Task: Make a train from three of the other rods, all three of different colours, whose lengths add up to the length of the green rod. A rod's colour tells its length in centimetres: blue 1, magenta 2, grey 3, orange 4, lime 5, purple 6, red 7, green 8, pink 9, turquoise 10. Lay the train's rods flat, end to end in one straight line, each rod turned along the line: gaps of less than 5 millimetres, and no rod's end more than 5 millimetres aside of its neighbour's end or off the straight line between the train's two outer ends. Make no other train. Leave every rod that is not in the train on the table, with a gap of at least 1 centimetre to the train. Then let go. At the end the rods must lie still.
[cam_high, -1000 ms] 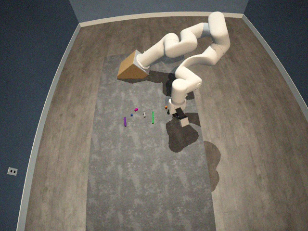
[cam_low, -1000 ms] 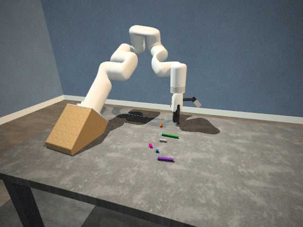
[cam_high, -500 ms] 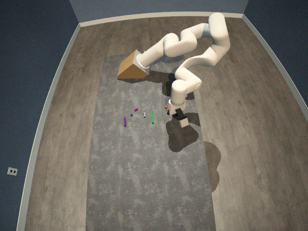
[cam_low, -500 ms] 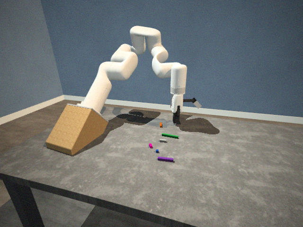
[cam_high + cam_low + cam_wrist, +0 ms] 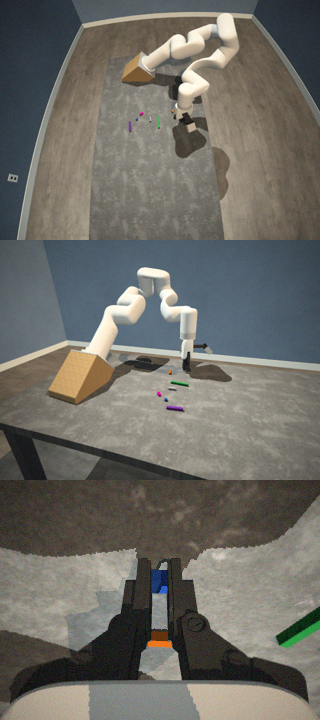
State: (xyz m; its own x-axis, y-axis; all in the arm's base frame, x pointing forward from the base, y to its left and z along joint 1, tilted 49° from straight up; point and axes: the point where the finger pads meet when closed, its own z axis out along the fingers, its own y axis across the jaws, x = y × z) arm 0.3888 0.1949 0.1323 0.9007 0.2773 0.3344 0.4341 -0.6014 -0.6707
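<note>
My gripper [image 5: 178, 119] [image 5: 186, 369] [image 5: 159, 576] is shut on a small blue rod [image 5: 160, 581], low over the table beyond the green rod. An orange rod [image 5: 172, 111] [image 5: 169, 372] [image 5: 160, 644] lies beside it, towards the base. The green rod [image 5: 158, 121] [image 5: 179, 383] [image 5: 302, 634] lies apart. A grey rod [image 5: 150, 119] [image 5: 172, 388], a magenta rod [image 5: 141, 113] [image 5: 159, 393], another blue rod [image 5: 136, 119] [image 5: 165, 399] and a purple rod [image 5: 130, 126] [image 5: 174, 408] lie separately. The exact gap between held blue and orange is hard to judge.
The wooden base block [image 5: 134, 69] [image 5: 77, 374] stands at one end of the grey table [image 5: 155, 180] [image 5: 219, 436]. The wrist camera [image 5: 190, 126] [image 5: 208, 349] juts out beside the gripper. The arm's shadow falls around the fingers.
</note>
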